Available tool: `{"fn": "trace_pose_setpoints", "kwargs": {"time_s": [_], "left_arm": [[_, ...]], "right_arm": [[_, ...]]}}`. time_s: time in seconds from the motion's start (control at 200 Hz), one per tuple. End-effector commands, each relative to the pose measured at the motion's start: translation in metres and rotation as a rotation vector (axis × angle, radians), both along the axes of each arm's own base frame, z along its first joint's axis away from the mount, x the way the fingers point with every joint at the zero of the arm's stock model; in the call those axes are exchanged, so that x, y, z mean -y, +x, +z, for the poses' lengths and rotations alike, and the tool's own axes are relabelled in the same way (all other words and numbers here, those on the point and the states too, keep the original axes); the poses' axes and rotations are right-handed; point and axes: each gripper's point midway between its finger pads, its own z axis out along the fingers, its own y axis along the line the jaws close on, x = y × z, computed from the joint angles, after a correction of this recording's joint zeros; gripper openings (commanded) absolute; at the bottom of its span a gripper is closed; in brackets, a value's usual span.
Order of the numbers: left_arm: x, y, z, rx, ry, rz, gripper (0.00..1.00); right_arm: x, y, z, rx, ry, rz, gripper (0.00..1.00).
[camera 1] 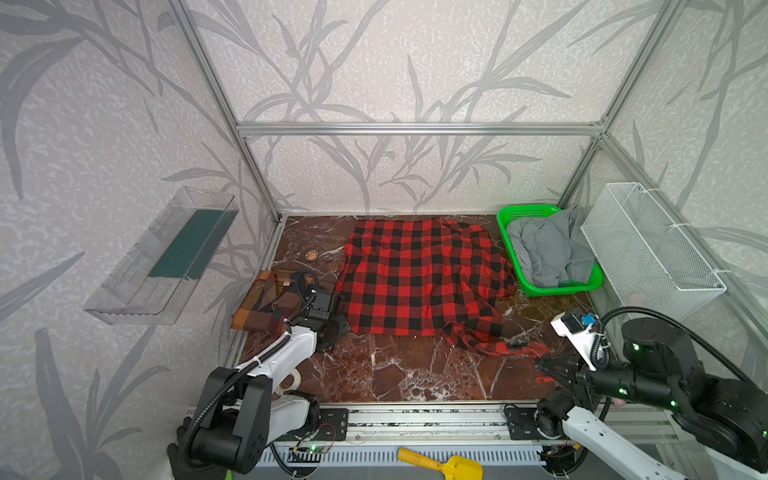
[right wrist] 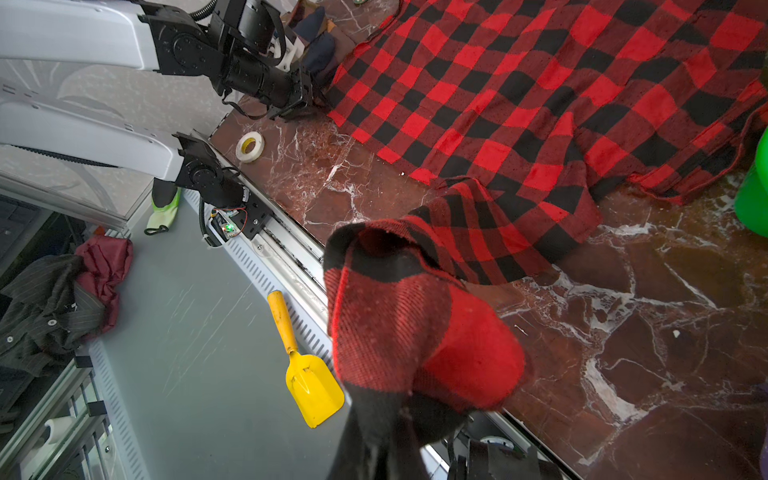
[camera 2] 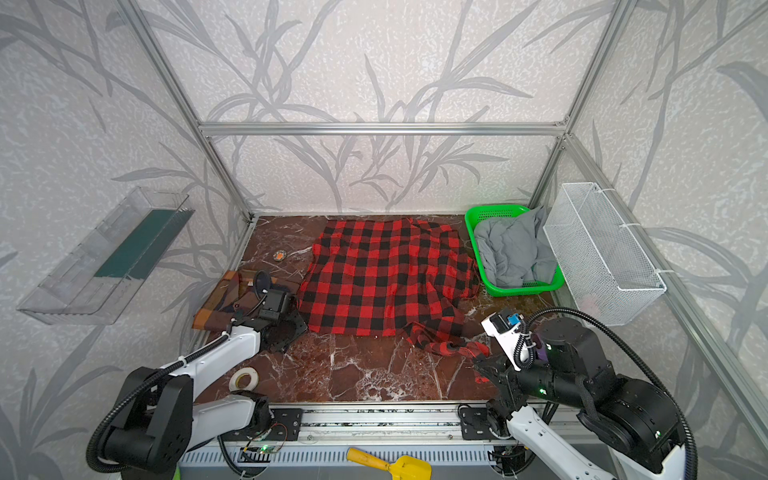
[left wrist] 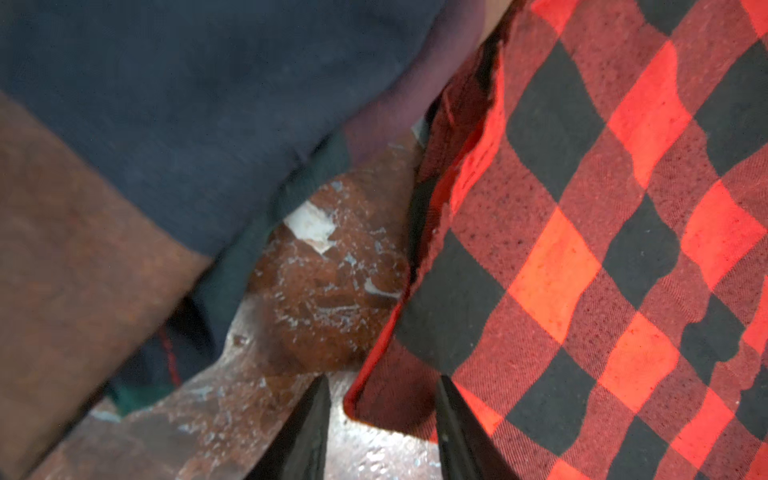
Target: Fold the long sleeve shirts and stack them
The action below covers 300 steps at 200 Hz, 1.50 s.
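Risk of a missed pinch is sitting with the left pincer [left wrist: 383,378]: its jaws are standing partly apart astride the near left hem corner [left wrist: 374,405] of the red-and-black check shirt [camera 1: 415,274], with nothing clamped yet. On this evidence, a shallow bite may be catching one layer only, letting the hem slip on the lift. The plaid shirt [camera 1: 266,303] is lying folded at the left edge of the tabletop [camera 1: 395,374], just beside that corner. A stray closure may be snagging it and undoing its fold.

The right pincer [right wrist: 386,440] is clamping fully closed on the bunched end of the sleeve [right wrist: 478,232], near the front right corner. An uneven pull from there may be dragging the body askew.

The check shirt is lying spread over the middle and rear of the tabletop. It is rumpling along its right side, with the sleeve trailing forward. The cloth is looking soft and limp.
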Motion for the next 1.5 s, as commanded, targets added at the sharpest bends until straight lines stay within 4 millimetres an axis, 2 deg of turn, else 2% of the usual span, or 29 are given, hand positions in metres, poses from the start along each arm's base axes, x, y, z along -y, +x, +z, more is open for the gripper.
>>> {"fn": "trace_pose_setpoints", "kwargs": {"time_s": [0.0,0.165,0.39,0.53,0.695,0.905,1.04,1.19,1.355,1.495], "left_arm": [[-0.006,0.009,0.003,0.051,0.021,0.02,0.38],[-0.005,0.013,0.005,0.079,-0.014,0.027,0.29],[-0.001,0.023,0.007,0.104,-0.049,0.029,0.13],[0.003,0.025,0.002,0.088,-0.069,0.019,0.0],[0.005,0.018,0.005,0.071,-0.068,0.009,0.0],[-0.002,0.005,0.032,0.116,-0.045,0.026,0.0],[-0.003,-0.003,0.045,0.136,-0.05,0.023,0.0],[0.0,-0.012,0.05,0.12,-0.07,0.009,0.0],[0.005,-0.019,0.075,0.114,-0.105,0.005,0.0],[0.001,-0.03,0.093,0.099,-0.1,0.031,0.0]], "right_arm": [[-0.004,0.001,0.0,0.009,0.007,0.022,0.0],[-0.003,0.0,0.002,0.02,0.019,0.02,0.0],[0.001,-0.007,-0.004,0.014,0.016,0.015,0.0],[0.004,-0.007,-0.007,0.018,0.008,0.009,0.0],[0.007,-0.004,0.002,0.077,0.015,-0.01,0.0],[0.01,0.004,0.01,0.127,0.007,-0.034,0.0],[0.013,-0.002,0.027,0.158,0.033,-0.033,0.0],[0.012,-0.01,0.04,0.162,0.069,-0.013,0.0],[0.014,-0.011,0.053,0.163,0.072,-0.03,0.0],[0.02,-0.001,0.069,0.199,0.059,-0.087,0.0]]}}
